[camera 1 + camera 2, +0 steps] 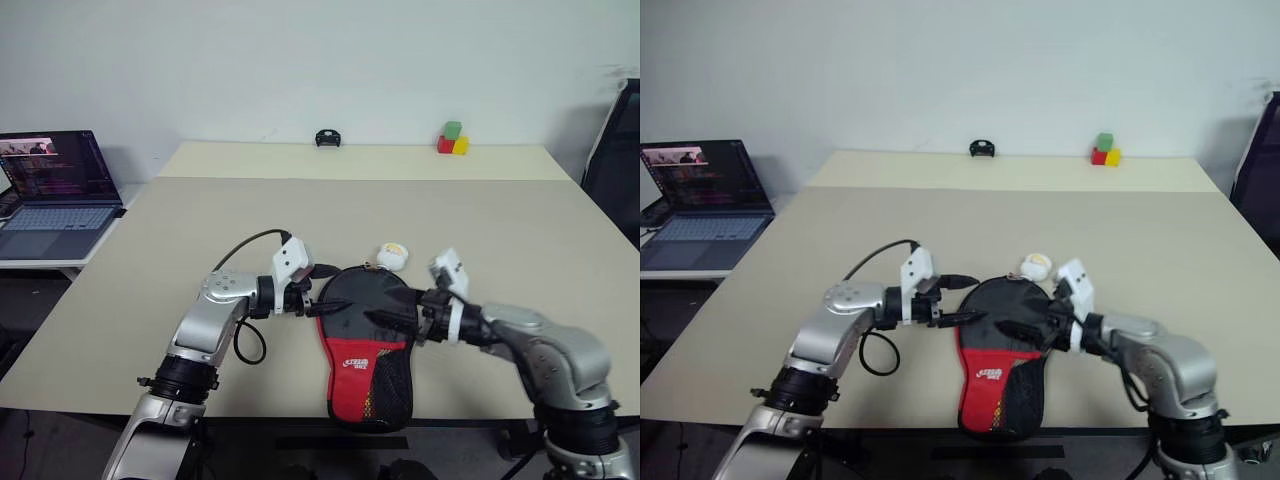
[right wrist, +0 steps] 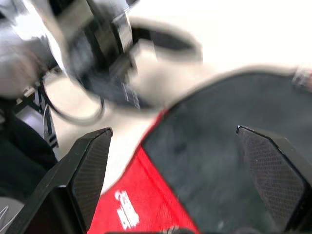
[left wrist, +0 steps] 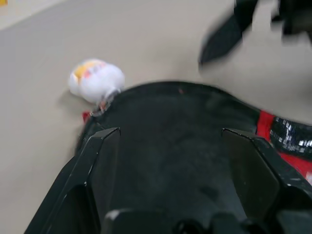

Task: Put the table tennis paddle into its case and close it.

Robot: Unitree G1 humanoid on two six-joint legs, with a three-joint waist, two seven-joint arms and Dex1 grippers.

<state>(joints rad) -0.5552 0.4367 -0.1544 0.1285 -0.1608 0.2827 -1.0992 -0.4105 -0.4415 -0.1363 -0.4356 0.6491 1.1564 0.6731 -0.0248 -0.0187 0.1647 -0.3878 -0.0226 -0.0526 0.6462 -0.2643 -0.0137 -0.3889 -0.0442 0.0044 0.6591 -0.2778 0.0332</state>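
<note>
The case is shown lying flat on the beige table, at its near edge, with the narrow handle end hanging slightly over that edge and the round end pointing away from the robot. Its upper, rounded part is made of plain black fabric; the lower panel is red and is printed with a small white logo, whose letters cannot be read. A black mesh pocket is seen along the lower right side of the red panel. The case is paddle-shaped. Whether the zip is closed cannot be told.

The left pincer is held at the left rim of the round end, its two black fingers spread apart with nothing between them; in the left wrist view the black fabric is seen past them. The right pincer is held over the right side of the case with its fingers set wide apart and nothing gripped; contact with the fabric cannot be judged.

A small white ball-like object with a yellow mark lies just beyond the round end. At the far edge a small black object and red, green and yellow blocks are placed. An open laptop stands on a separate surface to the left.
</note>
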